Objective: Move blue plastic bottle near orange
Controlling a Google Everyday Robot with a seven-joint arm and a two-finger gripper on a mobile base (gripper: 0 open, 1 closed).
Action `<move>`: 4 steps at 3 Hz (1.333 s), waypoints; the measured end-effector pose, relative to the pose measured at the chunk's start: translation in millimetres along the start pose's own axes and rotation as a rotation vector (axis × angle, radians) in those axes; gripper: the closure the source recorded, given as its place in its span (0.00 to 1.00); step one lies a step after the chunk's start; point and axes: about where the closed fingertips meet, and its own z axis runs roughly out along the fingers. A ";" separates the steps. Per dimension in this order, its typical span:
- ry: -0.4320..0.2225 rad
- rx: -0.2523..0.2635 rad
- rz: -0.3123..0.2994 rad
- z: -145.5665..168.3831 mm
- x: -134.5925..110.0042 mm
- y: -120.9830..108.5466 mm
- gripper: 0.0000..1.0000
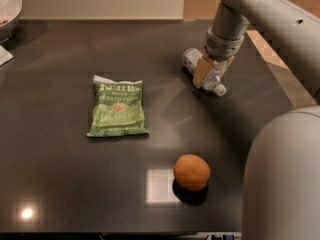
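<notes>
The blue plastic bottle (pixel 190 60) lies on its side at the back right of the dark table, its white cap pointing to the front right. My gripper (pixel 210 75) is down over the bottle's middle and hides part of it. The orange (pixel 191 172) sits near the front edge, well in front of the bottle and apart from it.
A green chip bag (pixel 118 109) lies flat left of centre. A white bowl (pixel 7 10) stands at the back left corner. The table's right edge (pixel 272 69) runs close to the bottle. My arm's grey body (pixel 282 179) fills the front right.
</notes>
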 end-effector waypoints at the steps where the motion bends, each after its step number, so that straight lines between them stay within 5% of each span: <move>1: 0.002 0.000 -0.020 -5.7 5.5 8.2 0.65; 2: -0.001 0.002 -0.065 -19.1 17.9 22.8 0.88; 3: -0.018 -0.020 -0.156 -36.7 45.3 47.0 1.00; 4: -0.033 -0.071 -0.259 -47.0 78.6 77.1 1.00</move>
